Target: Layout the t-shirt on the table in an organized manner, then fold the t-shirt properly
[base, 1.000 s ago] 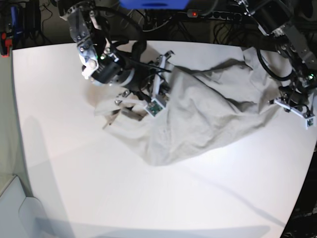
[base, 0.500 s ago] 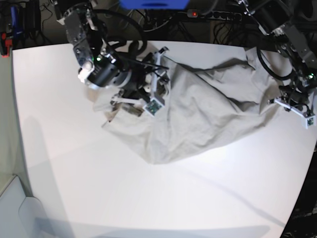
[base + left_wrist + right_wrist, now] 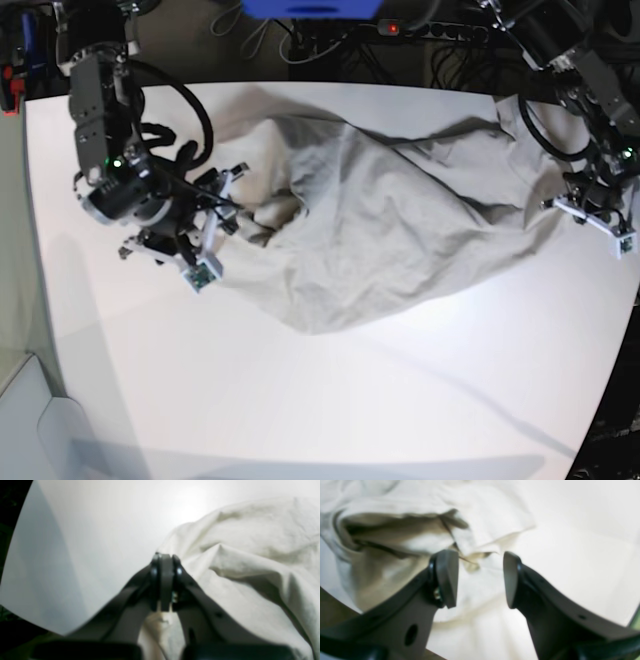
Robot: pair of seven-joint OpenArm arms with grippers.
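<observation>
The light grey-beige t-shirt [image 3: 400,220] lies crumpled across the far half of the white table [image 3: 350,400], running from the upper middle to the right edge. My right gripper [image 3: 232,200] is at the shirt's left end. In the right wrist view it [image 3: 480,577] stands open, with a rumpled fold of the t-shirt [image 3: 402,530] just beyond its fingertips and nothing clamped. At the shirt's right edge my left gripper [image 3: 562,205] is shut on the cloth; in the left wrist view the closed tips [image 3: 163,561] sit on the t-shirt's [image 3: 250,567] border.
Dark cables and equipment line the table's far edge, with a blue object [image 3: 310,8] at the top. The table's right edge curves close to my left arm [image 3: 600,110]. A pale grey surface [image 3: 30,420] sits off the near left corner.
My right gripper has opened, let go of the shirt and swung left to the shirt's left end. The cloth it held has settled flatter. The left arm has not moved.
</observation>
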